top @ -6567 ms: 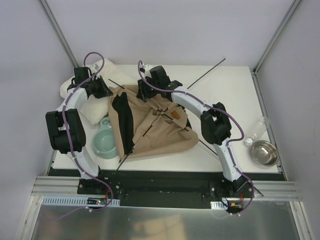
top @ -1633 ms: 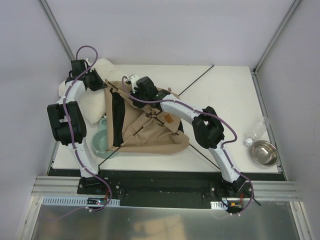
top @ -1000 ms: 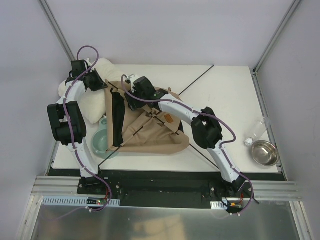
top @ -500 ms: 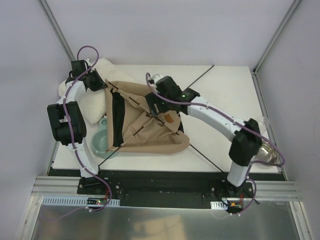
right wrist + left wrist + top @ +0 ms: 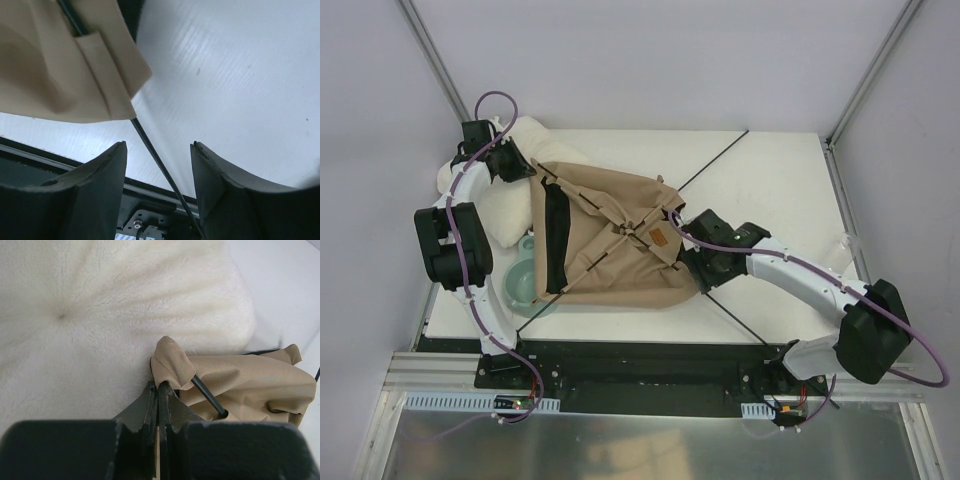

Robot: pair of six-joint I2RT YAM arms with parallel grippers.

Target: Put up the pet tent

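Left claw (image 5: 158, 387) pinches the tan fabric pet tent (image 5: 250, 385) by a corner as anchor — right claw (image 5: 158, 143), open, straddles its thin black pole (image 5: 165, 175).

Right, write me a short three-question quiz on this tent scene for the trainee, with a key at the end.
1. True or false: the left gripper is shut on a corner of the pet tent.
2. Pick one: in the right wrist view, what shows in the gap between the open fingers of the right gripper? A) a thin black pole B) a white ball C) a brown label
3. In one word: what colour is the bowl at the tent's left edge?

Key: 1 true; 2 A; 3 green.
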